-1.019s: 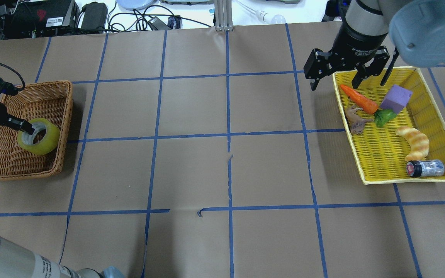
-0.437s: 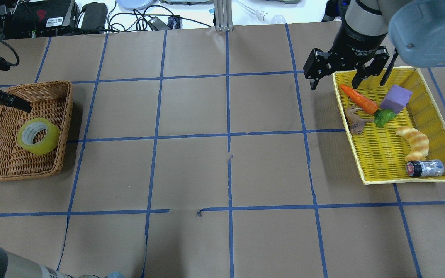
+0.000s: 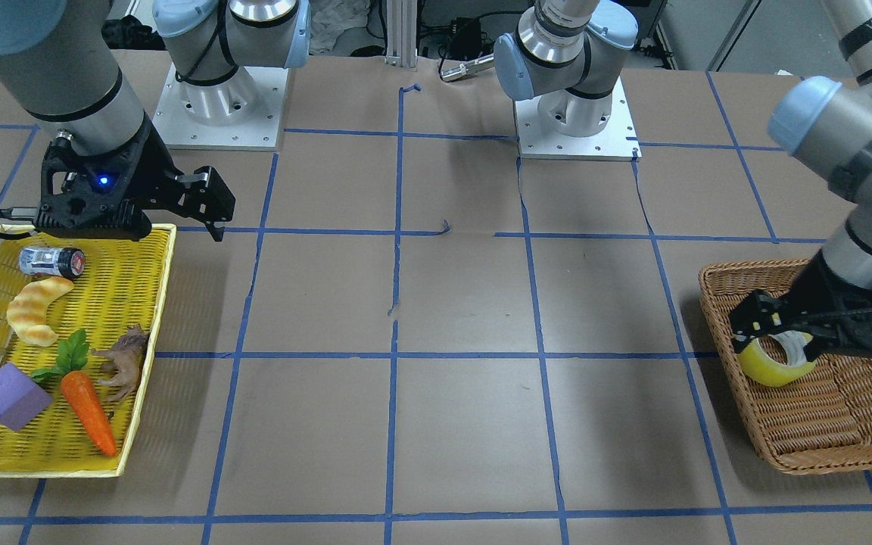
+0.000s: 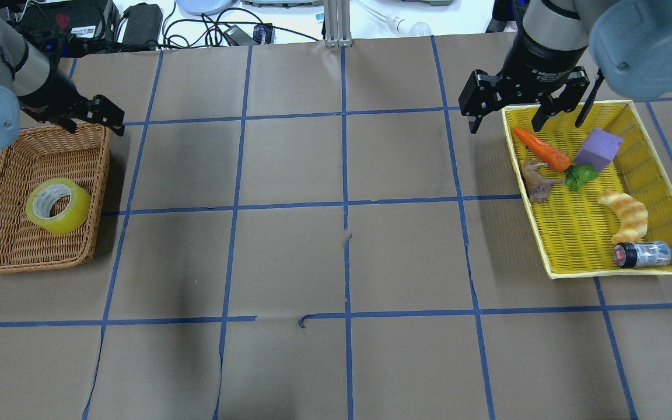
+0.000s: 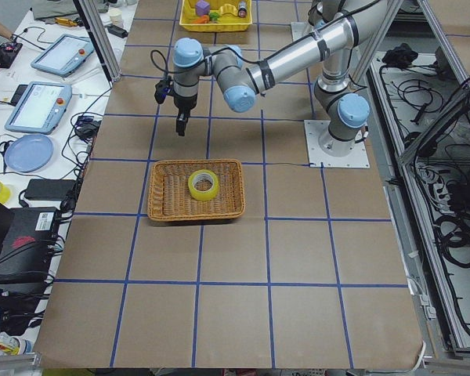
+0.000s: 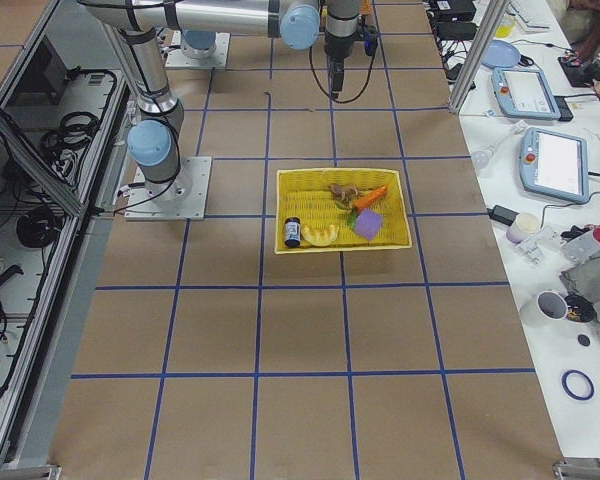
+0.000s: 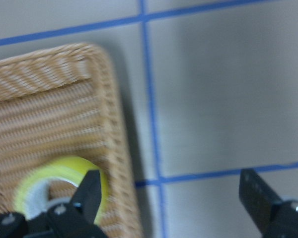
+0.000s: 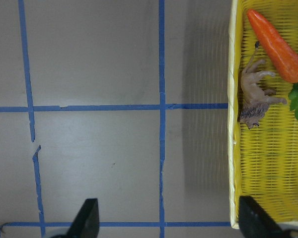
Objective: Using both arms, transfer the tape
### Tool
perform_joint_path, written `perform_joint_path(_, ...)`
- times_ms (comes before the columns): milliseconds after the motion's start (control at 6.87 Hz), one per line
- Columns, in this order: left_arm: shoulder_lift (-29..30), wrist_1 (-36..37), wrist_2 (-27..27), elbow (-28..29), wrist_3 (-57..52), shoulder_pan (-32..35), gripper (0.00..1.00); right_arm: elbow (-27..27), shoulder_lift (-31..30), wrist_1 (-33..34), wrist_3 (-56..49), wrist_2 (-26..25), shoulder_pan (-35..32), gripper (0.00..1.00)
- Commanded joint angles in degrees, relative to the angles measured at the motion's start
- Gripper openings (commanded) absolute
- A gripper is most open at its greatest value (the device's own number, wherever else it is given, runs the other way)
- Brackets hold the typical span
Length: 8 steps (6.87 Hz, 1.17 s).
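Observation:
The yellow tape roll (image 4: 82,208) lies flat in the wicker basket (image 4: 100,192) at the table's left end. It also shows in the front view (image 3: 773,372), the exterior left view (image 5: 193,186) and the left wrist view (image 7: 64,167). My left gripper (image 4: 97,124) is open and empty, raised over the basket's far right corner, apart from the tape. My right gripper (image 4: 506,129) is open and empty. It hovers over the far left corner of the yellow tray (image 4: 569,233), and its fingers show wide apart in the right wrist view (image 8: 169,218).
The yellow tray holds a toy carrot (image 4: 543,151), a purple block (image 4: 597,149), a toy lion (image 4: 537,182), a croissant-shaped toy (image 4: 625,213) and a small can (image 4: 642,255). Brown paper with blue tape lines covers the table. Cables and devices lie past the far edge.
My left gripper let go of the tape, rose and moved to the basket's far right corner. The tape stays in the basket. The right arm has barely moved.

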<state>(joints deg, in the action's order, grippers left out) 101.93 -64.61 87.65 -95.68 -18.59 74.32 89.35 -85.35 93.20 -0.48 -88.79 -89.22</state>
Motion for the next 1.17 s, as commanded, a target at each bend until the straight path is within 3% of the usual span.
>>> perform_joint_path(0,-4.61,-8.91,-0.03,0.32,13.98,10.36,1.00,0.03,0.09,0.14,0.13,-0.16,0.18,1.00)
perform_joint_path(291,-6.91,-16.55,0.32,2.41,17.78,14.61,1.00,0.20,0.09,0.40,0.04,-0.86,0.18,1.00)
perform_joint_path(583,-7.62,-23.08,1.89,6.89,17.71,14.71,1.00,0.64,0.09,1.10,-0.48,-0.77,0.01,1.00)
perform_joint_path(1019,-9.64,-25.47,2.17,7.70,17.53,14.80,1.00,0.73,0.18,1.11,-0.49,-0.77,0.01,1.00)
